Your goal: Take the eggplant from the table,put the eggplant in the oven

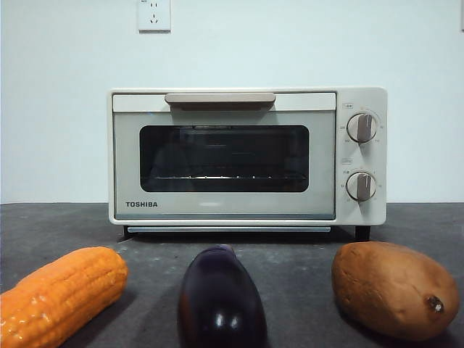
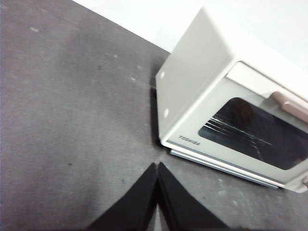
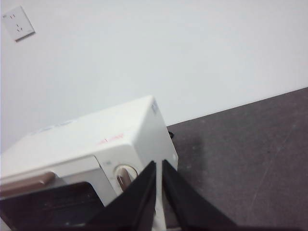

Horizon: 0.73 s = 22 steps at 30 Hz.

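The dark purple eggplant (image 1: 221, 301) lies on the grey table (image 1: 290, 261) at the front centre, one rounded end toward the camera. Behind it stands the cream TOSHIBA oven (image 1: 246, 156), its door closed and the wire rack visible through the dark glass. My left gripper (image 2: 157, 166) hangs shut above bare table, off the oven's (image 2: 231, 110) left side. High up by the oven's (image 3: 96, 149) knob end is my right gripper (image 3: 159, 163), shut as well. Neither gripper shows in the front view, and neither wrist view shows the eggplant.
An orange corn cob (image 1: 61, 297) lies left of the eggplant and a brown tuber (image 1: 395, 290) lies right of it. A white wall with a power socket (image 1: 154, 14) rises behind the oven.
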Available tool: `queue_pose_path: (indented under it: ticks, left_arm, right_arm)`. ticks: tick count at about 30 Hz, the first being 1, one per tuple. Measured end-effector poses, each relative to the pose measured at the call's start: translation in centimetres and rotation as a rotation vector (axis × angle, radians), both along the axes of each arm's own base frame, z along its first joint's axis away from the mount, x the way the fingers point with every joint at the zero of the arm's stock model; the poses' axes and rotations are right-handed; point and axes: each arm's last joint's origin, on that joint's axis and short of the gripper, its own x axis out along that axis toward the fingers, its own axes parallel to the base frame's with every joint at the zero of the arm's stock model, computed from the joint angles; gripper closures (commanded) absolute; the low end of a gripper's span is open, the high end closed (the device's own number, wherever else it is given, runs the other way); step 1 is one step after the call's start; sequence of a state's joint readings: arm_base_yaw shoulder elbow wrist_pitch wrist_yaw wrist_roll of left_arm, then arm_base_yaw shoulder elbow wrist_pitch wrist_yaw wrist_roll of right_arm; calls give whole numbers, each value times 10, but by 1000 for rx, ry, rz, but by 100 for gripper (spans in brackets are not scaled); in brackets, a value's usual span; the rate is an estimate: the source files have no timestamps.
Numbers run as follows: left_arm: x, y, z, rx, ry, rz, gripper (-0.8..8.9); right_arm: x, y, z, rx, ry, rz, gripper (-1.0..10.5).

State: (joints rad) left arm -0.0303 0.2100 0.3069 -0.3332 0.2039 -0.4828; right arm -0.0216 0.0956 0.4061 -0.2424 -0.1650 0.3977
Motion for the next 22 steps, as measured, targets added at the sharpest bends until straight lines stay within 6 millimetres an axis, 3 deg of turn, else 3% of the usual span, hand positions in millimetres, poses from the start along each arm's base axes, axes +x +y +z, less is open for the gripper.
queue_pose_path:
  ticks: [9, 17, 22]
  left_arm:
    - [23, -4, 43, 16, 50, -108, 809]
    - [48, -8, 73, 12, 74, -225, 809]
    - [61, -11, 82, 26, 84, -270, 809]
  right_arm:
    - [11, 4, 46, -16, 183, 166, 942]
    - [35, 13, 71, 37, 326, 538, 873]
    - [47, 22, 72, 99, 353, 800, 878]
